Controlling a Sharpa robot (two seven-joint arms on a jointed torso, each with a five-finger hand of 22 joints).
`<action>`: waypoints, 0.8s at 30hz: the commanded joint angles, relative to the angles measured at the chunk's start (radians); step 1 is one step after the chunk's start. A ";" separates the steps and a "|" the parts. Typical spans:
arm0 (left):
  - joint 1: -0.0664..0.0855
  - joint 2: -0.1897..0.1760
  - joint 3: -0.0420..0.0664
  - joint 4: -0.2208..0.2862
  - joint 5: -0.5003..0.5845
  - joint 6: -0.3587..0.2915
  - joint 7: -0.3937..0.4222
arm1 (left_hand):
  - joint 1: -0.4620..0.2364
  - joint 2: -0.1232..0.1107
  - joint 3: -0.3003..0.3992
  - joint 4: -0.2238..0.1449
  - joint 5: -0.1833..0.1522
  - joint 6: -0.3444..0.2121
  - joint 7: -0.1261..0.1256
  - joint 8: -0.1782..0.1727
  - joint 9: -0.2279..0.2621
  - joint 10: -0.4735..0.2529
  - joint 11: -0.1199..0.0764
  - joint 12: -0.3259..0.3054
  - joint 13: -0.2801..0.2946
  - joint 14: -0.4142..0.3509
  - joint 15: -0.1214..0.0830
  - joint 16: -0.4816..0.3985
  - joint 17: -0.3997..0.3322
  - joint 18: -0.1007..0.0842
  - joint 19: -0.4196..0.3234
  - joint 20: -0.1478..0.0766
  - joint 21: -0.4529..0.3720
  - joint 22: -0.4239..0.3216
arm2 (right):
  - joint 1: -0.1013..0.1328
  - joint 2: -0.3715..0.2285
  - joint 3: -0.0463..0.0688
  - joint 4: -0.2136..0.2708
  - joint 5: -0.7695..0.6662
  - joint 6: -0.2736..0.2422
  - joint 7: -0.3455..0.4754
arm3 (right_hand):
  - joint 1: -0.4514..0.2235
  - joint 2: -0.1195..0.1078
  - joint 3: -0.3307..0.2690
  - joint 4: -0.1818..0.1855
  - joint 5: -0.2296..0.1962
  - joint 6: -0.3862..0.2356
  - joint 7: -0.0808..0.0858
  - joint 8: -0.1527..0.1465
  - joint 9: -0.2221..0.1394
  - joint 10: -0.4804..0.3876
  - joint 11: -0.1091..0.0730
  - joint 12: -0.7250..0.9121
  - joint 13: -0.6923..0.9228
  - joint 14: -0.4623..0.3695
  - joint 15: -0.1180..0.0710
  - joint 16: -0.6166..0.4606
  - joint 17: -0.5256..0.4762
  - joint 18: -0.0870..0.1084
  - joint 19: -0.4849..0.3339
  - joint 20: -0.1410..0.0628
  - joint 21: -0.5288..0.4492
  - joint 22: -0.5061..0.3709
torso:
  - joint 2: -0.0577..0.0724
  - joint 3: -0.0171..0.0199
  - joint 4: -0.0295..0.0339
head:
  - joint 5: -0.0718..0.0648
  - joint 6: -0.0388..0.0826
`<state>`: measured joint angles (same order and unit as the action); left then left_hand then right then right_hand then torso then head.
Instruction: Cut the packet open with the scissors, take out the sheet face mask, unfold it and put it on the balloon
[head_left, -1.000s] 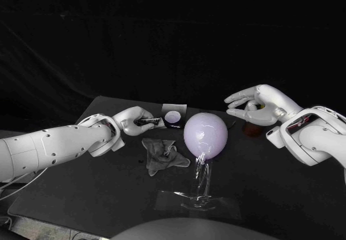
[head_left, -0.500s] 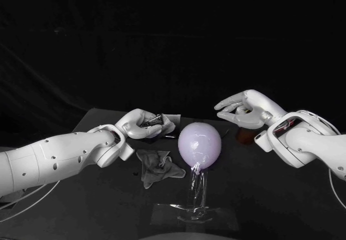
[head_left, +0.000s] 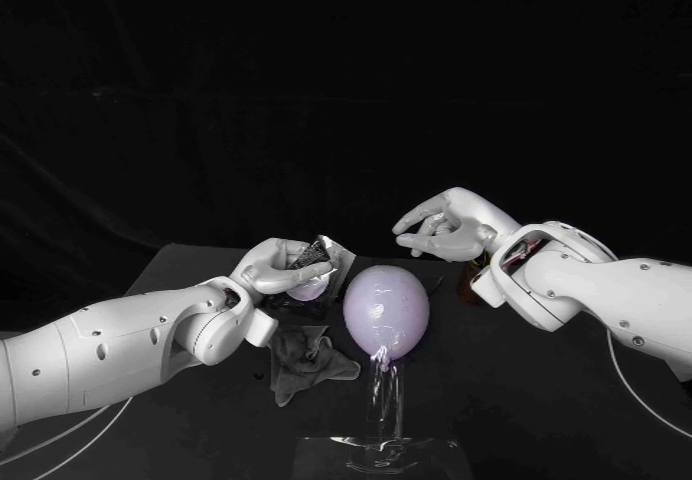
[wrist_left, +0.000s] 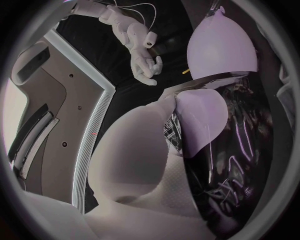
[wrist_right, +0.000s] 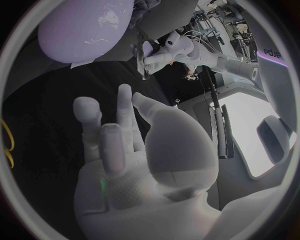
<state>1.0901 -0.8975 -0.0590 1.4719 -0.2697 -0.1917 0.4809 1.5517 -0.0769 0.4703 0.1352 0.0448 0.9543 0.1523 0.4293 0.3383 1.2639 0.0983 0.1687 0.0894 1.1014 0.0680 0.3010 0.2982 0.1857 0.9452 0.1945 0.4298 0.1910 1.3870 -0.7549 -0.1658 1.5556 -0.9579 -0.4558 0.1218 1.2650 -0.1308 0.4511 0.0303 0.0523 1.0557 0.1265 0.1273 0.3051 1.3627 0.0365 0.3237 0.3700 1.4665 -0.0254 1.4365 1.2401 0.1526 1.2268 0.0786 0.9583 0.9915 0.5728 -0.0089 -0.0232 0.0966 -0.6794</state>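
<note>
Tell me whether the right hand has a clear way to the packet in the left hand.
Probably yes: the right hand holds nothing, and only open air above the balloon lies between it and the packet the left hand holds up.

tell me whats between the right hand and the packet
Nothing: in the head view the gap from right hand to packet is bare, the balloon just below it.

L hand (head_left: 271, 268) holds packet (head_left: 317, 260) near balloon (head_left: 385, 310); R hand (head_left: 447, 228) prob. empty.

The black table (head_left: 555, 405) bears a crumpled cloth (head_left: 306, 362) and a balloon stand (head_left: 384, 452).
</note>
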 joint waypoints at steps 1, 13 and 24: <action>0.003 0.011 0.002 0.004 0.080 0.071 0.044 | 0.006 0.017 -0.009 -0.002 0.003 -0.002 0.004 0.001 0.050 0.007 -0.004 0.001 -0.003 -0.005 0.003 0.003 0.002 -0.013 -0.010 0.002 0.006 0.003 | 0.002 0.016 0.001 -0.003 -0.008 0.028 -0.062 | -0.003 0.005 -0.005 0.011 0.001 -0.002 -0.004 0.001 0.003 -0.033 0.003 0.057 0.066 0.046 -0.004 -0.002 -0.003 -0.016 -0.001 -0.003 0.008 0.007 | 0.001 0.0001 0.0009 | -0.010 0.002; 0.005 0.037 0.003 -0.010 -0.029 0.008 0.050 | 0.005 0.011 -0.048 -0.021 0.003 0.018 -0.005 0.014 0.061 0.027 -0.015 0.014 -0.007 0.013 -0.010 0.021 0.019 -0.011 -0.015 -0.007 0.051 0.032 | 0.003 0.076 0.001 -0.007 -0.013 0.024 -0.115 | -0.017 0.019 -0.024 0.053 0.001 -0.001 -0.009 0.023 0.026 -0.048 -0.005 0.572 0.601 0.060 -0.010 0.040 0.065 -0.028 0.035 -0.006 0.071 0.081 | 0.001 0.0007 0.0017 | -0.024 0.008; 0.007 0.057 0.004 -0.017 -0.041 -0.014 0.060 | 0.005 0.017 -0.048 -0.020 0.003 0.014 -0.005 0.012 0.061 0.024 -0.015 0.012 -0.010 0.009 -0.008 0.019 0.020 -0.013 -0.024 -0.008 0.058 0.038 | 0.002 0.108 0.000 -0.007 -0.028 0.059 -0.139 | -0.065 -0.034 -0.089 0.094 -0.003 -0.049 0.007 0.003 0.021 -0.102 0.012 0.535 0.588 0.054 0.003 0.037 0.053 -0.024 0.016 0.005 0.047 0.067 | 0.001 -0.0010 0.0019 | -0.033 0.012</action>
<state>1.0941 -0.8432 -0.0567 1.4543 -0.2957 -0.1917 0.5159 1.5541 -0.0696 0.4288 0.1159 0.0438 0.9668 0.1473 0.4409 0.3383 1.2731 0.0959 0.1801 0.0814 1.1117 0.0615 0.3183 0.3173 0.1851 0.9306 0.1877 0.4830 0.2278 1.3895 -0.6489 -0.1662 1.5475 -0.9661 -0.4300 0.0022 1.2025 -0.1604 0.3653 0.1271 0.0524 1.0116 0.1339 0.1330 0.3271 1.2646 0.0485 0.8622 0.9593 1.4646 -0.0306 1.4725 1.2923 0.1302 1.2451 0.0798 1.0106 1.0593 0.5738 -0.0091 -0.0210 0.0640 -0.6680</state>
